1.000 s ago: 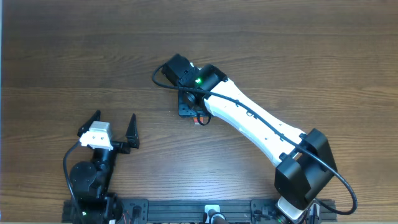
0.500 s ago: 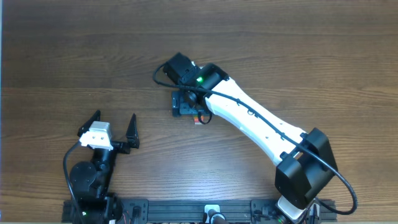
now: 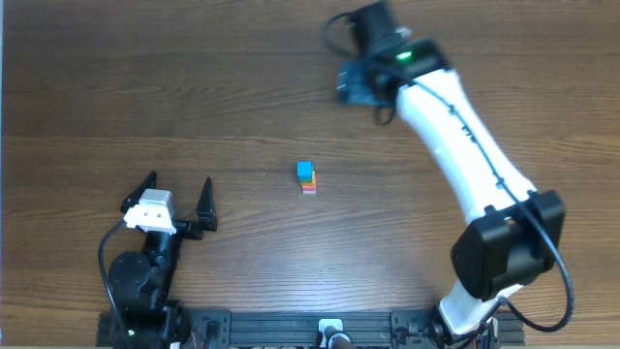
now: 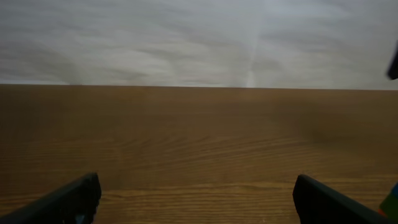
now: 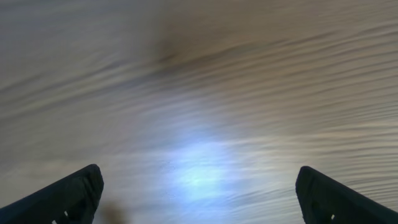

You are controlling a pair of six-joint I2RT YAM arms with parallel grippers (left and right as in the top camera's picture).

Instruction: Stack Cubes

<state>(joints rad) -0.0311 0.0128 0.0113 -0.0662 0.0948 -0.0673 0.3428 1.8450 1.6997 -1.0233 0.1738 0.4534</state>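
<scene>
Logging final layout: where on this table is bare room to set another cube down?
The table is bare across its far left, beyond the left end effector. Also free: the strip between that end effector and the cube stack, and between the stack and the right arm. Crowded: around the base rail.

cubes stacked mid-tabletop, grippers set to either side

the cubes [image 3: 306,178] are stacked one on another near the middle of the tabletop [image 3: 116,78]. the left gripper [image 3: 176,197] is placed to the left of the cubes and somewhat before them, well apart. the right gripper [image 3: 356,83] is held behind the cubes and to their right, over bare tabletop.
</scene>
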